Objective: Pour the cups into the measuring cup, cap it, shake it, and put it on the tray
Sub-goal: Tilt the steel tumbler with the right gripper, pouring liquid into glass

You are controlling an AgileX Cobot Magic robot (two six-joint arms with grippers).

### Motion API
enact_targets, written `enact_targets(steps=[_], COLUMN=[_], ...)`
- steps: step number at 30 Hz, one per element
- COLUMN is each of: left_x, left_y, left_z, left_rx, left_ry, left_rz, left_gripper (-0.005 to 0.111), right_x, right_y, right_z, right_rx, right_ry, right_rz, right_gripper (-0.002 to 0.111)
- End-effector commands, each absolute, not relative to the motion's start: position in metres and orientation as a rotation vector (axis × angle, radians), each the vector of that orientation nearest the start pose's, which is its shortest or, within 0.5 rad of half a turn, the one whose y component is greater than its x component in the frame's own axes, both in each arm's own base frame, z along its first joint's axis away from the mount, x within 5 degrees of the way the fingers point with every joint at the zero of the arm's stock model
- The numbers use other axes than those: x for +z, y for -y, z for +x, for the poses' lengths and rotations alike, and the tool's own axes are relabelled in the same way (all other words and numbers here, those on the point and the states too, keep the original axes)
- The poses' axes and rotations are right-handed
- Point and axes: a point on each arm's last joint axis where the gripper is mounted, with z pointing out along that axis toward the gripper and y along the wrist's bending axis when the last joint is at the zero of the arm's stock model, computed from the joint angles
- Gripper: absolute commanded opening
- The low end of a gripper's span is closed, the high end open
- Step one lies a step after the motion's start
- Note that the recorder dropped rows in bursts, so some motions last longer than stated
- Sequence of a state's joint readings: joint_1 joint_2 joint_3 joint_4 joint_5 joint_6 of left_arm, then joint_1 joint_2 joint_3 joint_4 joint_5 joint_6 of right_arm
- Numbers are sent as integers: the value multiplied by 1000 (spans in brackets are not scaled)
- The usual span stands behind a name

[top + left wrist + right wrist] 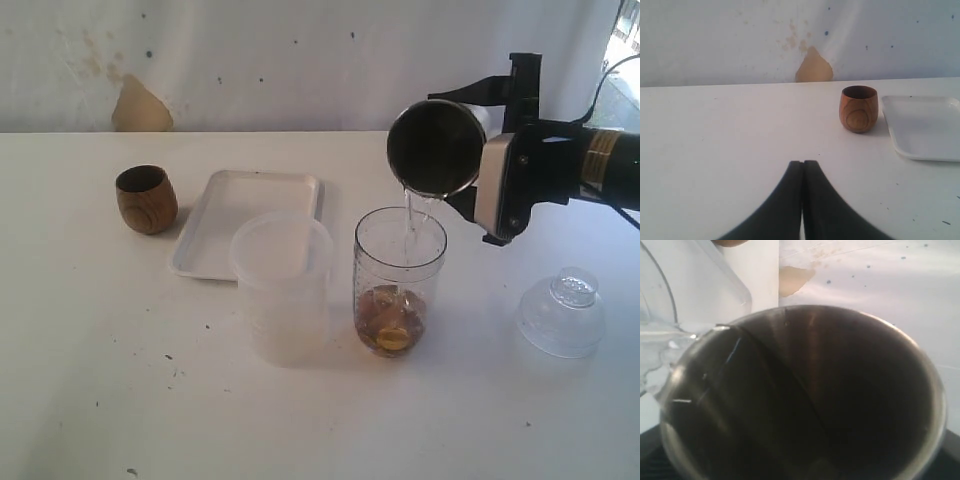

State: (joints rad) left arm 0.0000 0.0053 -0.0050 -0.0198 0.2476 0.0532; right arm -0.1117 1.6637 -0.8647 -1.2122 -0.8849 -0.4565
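Observation:
My right gripper [470, 150] is shut on the stainless-steel tumbler [437, 148], which is tipped mouth-down over the clear measuring cup [400, 280]. A thin stream of clear liquid [410, 215] runs from the tumbler's lip into it. Brownish liquid lies at the measuring cup's bottom. In the right wrist view the tumbler's dark inside [805, 395] fills the frame and hides the fingers. The wooden cup [146, 199] [859, 108] stands upright at the far left, beside the white tray [225, 195] [925, 125]. My left gripper [803, 162] is shut and holds nothing, short of the wooden cup.
A frosted plastic jug [282, 285] stands just left of the measuring cup, in front of the tray. A clear domed lid [562, 312] lies on the table at the right. A white wall with a brown patch [140, 108] closes the back.

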Motion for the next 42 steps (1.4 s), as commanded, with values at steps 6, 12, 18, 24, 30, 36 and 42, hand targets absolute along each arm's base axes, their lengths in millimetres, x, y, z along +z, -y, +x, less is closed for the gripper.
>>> enact_targets(steps=[6,12,18,24,30,36,42], left_x=[192,192,192,192,192,192,192], left_y=[0,0,0,0,0,0,0], left_z=[55,55,55,55,55,55,55], left_rx=[19,19,19,19,19,19,19], left_ry=[-1720,-1720,-1720,-1720,-1720,-1720,-1720], left_rz=[31,31,31,31,31,31,31], left_gripper=[0,0,0,0,0,0,0], right_x=[253,256,256,255,257,249,234], right_y=[-29,-29,-29,-29,-27,-22,-10], right_z=[332,331,332,332,334,343,358], right_rx=[-463,-466,-467,-471,-357,-176,81], right_ry=[-925,-920,-922,-929,-1062,-1274,-1500], right_rz=[-1483,-1473,-1474,-1477,-1333,-1098,-645], right_gripper=[0,0,0,0,0,0,0])
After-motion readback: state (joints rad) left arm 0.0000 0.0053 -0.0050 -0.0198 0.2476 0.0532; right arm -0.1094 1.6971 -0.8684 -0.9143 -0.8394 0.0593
